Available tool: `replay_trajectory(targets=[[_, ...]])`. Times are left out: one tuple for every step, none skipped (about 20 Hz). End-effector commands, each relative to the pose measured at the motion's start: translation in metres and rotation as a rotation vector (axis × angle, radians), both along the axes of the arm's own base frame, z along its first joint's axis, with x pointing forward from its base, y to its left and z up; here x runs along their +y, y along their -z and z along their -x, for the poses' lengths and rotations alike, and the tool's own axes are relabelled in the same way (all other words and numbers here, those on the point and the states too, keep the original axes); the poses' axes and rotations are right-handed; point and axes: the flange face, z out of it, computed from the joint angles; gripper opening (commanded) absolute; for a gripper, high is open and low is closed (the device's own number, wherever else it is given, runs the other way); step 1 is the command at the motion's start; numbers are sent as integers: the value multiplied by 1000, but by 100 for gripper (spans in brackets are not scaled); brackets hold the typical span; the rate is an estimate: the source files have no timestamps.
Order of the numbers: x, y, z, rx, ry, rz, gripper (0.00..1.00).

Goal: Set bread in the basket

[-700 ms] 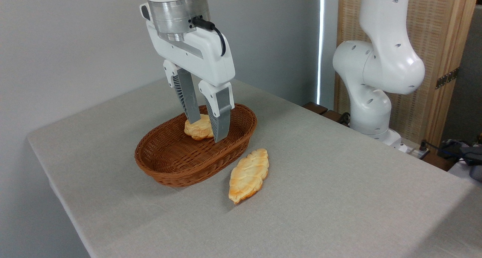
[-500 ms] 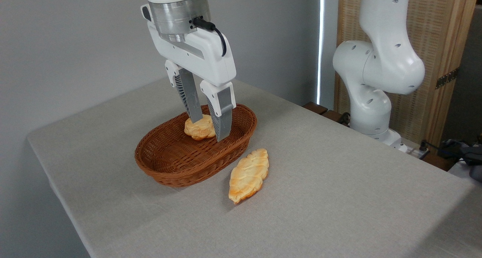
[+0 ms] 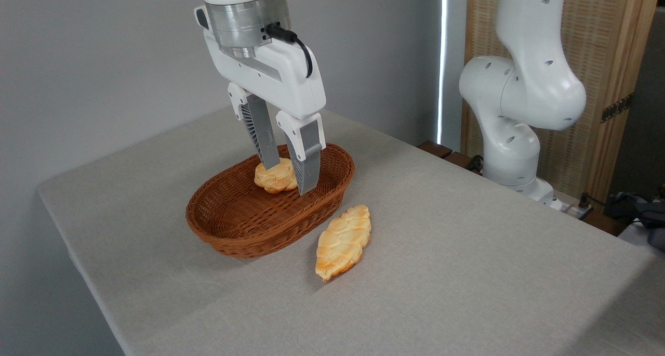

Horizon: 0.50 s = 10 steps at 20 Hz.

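Observation:
The bread (image 3: pixel 344 241), a flat leaf-shaped braided loaf, lies on the grey tablecloth just right of the basket's front end, touching nothing. The reddish-brown wicker basket (image 3: pixel 244 241) sits left of it. A small round golden bun (image 3: pixel 273 179) rests inside the basket at its far end. My gripper (image 3: pixel 288 179) hangs over that far end, open, its grey fingers (image 3: pixel 306 163) straddling the bun from above without holding it. The near finger hides the bun's right side. The gripper is well apart from the bread.
The arm's white base (image 3: pixel 511 137) stands at the table's far right edge. A wooden screen (image 3: pixel 608 60) and cables (image 3: pixel 634 205) lie beyond it. The table's left edge (image 3: pixel 78 262) runs well clear of the basket.
The gripper has not moved; it is still above the bun. The bun, basket and bread have stayed where they were.

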Motion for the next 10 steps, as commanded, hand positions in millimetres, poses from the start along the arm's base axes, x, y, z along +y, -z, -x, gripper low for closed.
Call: replay_trajectory(targets=[[-3, -2, 7, 27, 16, 12, 100], [-1, -2, 7, 28, 14, 12, 100], [-1, -2, 7, 28, 13, 12, 100], [-1, -2, 7, 28, 14, 13, 100], [-1, -2, 7, 30, 14, 13, 100], [-1, 0, 9, 42, 15, 12, 100], [-4, 1, 11, 59, 19, 12, 100], [-5, 2, 12, 68, 19, 12, 100], [-7, 1, 12, 70, 24, 12, 100], [-7, 2, 12, 71, 24, 12, 100]])
